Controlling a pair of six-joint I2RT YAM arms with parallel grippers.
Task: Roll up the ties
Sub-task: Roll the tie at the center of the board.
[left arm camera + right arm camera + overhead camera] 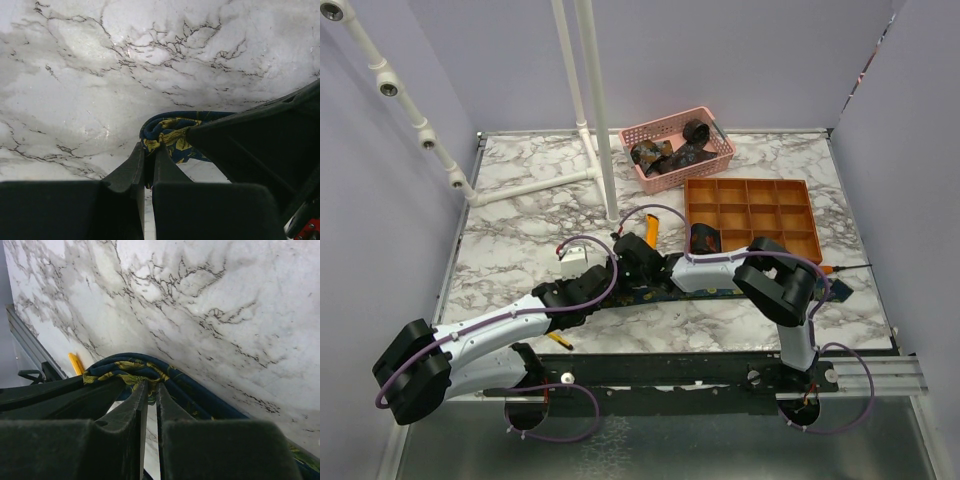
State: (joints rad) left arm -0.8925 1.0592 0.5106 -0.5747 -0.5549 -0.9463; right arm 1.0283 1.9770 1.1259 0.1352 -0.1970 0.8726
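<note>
Left claw [148, 150] is clamped on the navy floral tie [165, 127]; right claw [149, 386] clamped on it too.

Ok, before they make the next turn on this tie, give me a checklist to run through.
1. The left gripper holds the tie: ok, shut on the folded navy floral end.
2. The right gripper holds it too: ok, shut on the same fold.
3. Grippers clear of each other: cannot tell, they crowd together.
4. Coil started: not ok, only one loose fold shows.
5. The yellow object is clear of the tie: ok, it lies apart from the fold.
6. The orange tray has room: ok, most visible compartments are empty.
</note>
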